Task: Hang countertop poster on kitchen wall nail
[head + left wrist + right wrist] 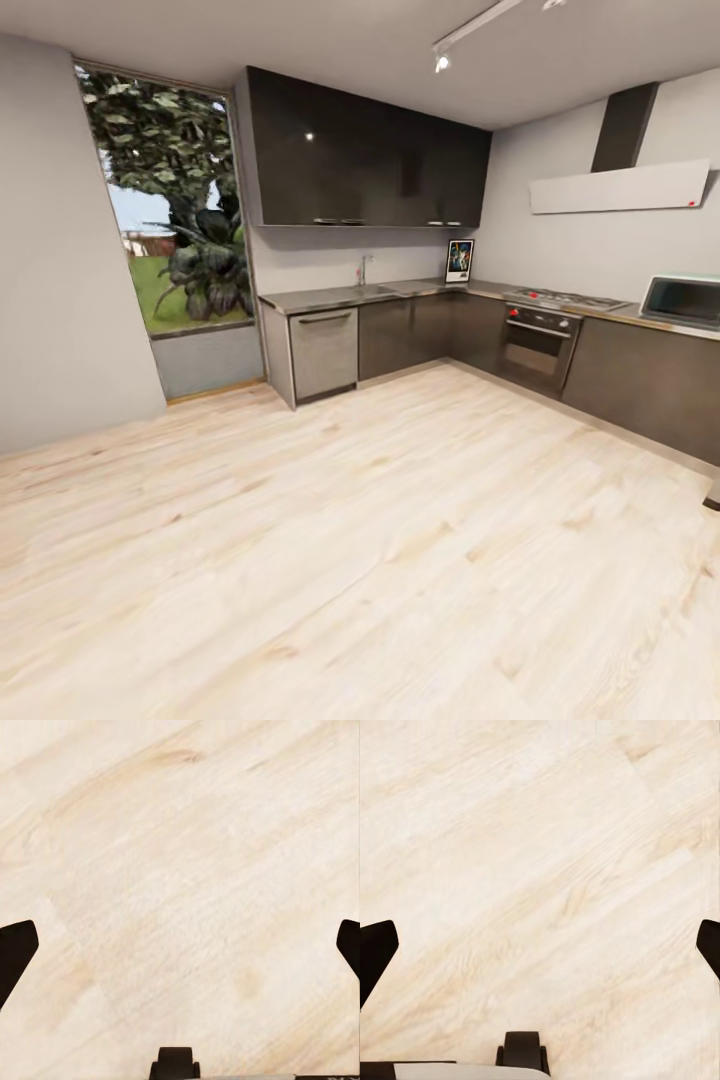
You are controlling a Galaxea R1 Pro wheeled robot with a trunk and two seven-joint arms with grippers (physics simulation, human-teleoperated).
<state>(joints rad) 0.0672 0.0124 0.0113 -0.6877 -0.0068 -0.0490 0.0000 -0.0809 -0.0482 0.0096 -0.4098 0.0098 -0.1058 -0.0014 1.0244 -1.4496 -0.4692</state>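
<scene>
The poster [460,261] stands upright on the kitchen countertop [340,296], leaning against the wall in the far corner of the L-shaped worktop, right of the sink tap. It is small and far across the room. My left gripper [180,945] is open, its black fingertips [15,952] spread wide over the pale wood floor with nothing between them. My right gripper [540,945] is open the same way, fingertips [375,952] apart above bare floorboards. No wall nail can be made out at this distance.
Dark wall cabinets [365,155] hang above the counter. A steel hob [565,298] and oven [540,345] sit on the right run, with a microwave [682,300] further right and a hood [620,185] above. A tall window [165,200] is at left. Pale wood floor [350,550] stretches between me and the cabinets.
</scene>
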